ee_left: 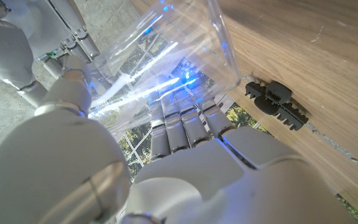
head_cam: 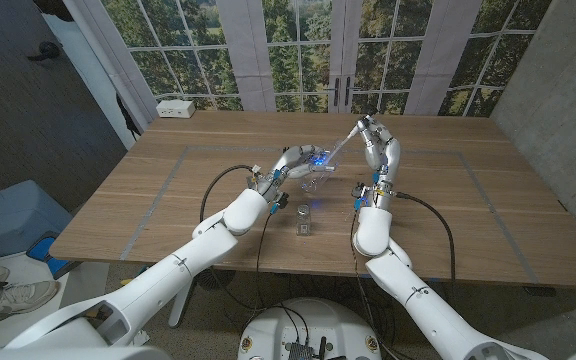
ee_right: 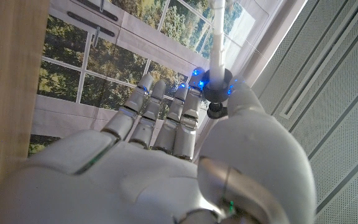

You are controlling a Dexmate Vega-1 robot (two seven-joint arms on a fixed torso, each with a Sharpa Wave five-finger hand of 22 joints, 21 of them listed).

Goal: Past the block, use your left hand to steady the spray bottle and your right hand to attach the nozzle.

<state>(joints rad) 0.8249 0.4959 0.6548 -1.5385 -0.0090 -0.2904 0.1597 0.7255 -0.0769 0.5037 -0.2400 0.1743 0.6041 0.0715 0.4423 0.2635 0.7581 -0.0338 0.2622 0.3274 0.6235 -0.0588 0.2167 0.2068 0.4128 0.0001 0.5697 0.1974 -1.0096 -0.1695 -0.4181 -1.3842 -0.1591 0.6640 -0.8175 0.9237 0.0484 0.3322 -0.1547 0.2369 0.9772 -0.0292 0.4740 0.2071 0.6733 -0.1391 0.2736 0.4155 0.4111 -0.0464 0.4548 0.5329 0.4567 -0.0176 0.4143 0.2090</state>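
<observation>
Two hands engaged past the block (head_cam: 305, 222). Left hand (head_cam: 290, 163) grips the clear spray bottle (head_cam: 316, 178), tilted at table centre, bracing it. Right hand (head_cam: 373, 135) at 2 o'clock pinches the nozzle (head_cam: 360, 127), dip tube aimed toward the bottle for insertion.

Paned windows (head_cam: 298, 50); wooden table (head_cam: 168, 190)

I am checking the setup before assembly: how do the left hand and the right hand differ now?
The left hand grips the clear spray bottle low at the table; the right hand is raised above it. The left hand holds the wide body, while the right hand pinches the nozzle with its thin tube. Both are white and both hold something.
</observation>
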